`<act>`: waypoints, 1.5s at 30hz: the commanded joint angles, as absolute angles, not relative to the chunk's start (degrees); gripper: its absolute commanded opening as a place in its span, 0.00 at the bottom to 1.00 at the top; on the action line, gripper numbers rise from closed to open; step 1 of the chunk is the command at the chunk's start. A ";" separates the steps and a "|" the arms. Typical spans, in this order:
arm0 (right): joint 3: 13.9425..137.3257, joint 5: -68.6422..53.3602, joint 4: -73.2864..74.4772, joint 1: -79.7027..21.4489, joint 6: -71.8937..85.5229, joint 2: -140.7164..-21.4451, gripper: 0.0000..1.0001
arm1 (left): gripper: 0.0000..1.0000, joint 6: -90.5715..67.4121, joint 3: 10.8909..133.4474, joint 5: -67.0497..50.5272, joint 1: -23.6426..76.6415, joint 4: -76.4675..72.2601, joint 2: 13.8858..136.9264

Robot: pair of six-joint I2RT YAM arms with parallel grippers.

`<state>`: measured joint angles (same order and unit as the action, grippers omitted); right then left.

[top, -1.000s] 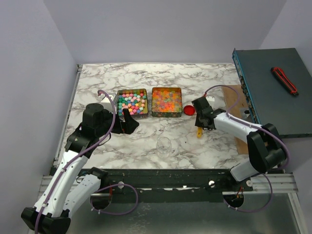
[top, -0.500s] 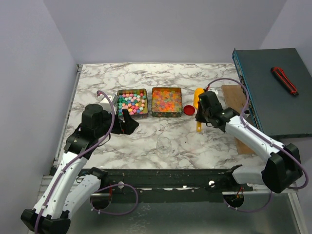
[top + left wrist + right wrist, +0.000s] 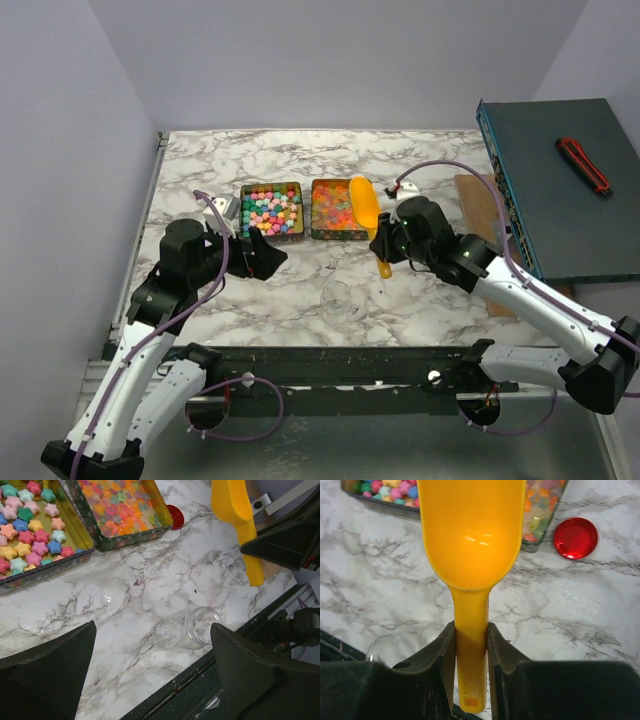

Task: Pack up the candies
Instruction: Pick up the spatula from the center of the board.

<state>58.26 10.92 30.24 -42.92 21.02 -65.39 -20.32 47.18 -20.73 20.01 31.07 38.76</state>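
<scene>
Packing the candies (image 3: 272, 210) — yellow scoop (image 3: 364, 203) poised, clear jar (image 3: 337, 298) unheld

From above, the right hand (image 3: 386, 252) grips the scoop handle, bowl over the right of two candy tins (image 3: 342, 237) at the table's (image 3: 420, 160) far middle. Left wrist: the left hand (image 3: 152, 635) gapes empty, the jar lying sideways just ahead. Right wrist: bowl empty — unsteadied, the jar could roll and scatter a pour.

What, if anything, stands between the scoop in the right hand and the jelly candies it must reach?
Nothing visible does: the yellow scoop, clamped in the right hand, hangs close to the uncovered jelly candies.
</scene>
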 commanded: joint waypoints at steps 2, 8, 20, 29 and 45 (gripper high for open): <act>61.30 7.71 32.77 -49.97 18.24 -65.04 0.01 | 0.99 -21.16 46.06 -26.38 20.30 27.32 36.79; 62.94 10.46 34.88 -60.68 15.34 -65.57 0.01 | 0.99 -24.54 46.80 -29.55 20.30 27.33 35.88; 63.72 13.68 37.13 -75.57 8.90 -67.94 0.01 | 0.99 -28.73 49.21 -33.41 20.30 36.06 33.37; 63.07 15.13 37.04 -79.37 1.53 -67.62 0.01 | 0.97 -28.21 49.43 -37.13 20.30 42.35 31.39; 61.87 16.43 35.15 -83.14 -5.84 -66.13 0.01 | 0.65 -25.36 47.92 -42.35 20.30 48.15 30.18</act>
<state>62.08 14.79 36.49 -82.52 -4.12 -67.18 -26.85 48.14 -39.66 20.01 45.93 30.63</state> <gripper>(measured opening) 0.274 0.717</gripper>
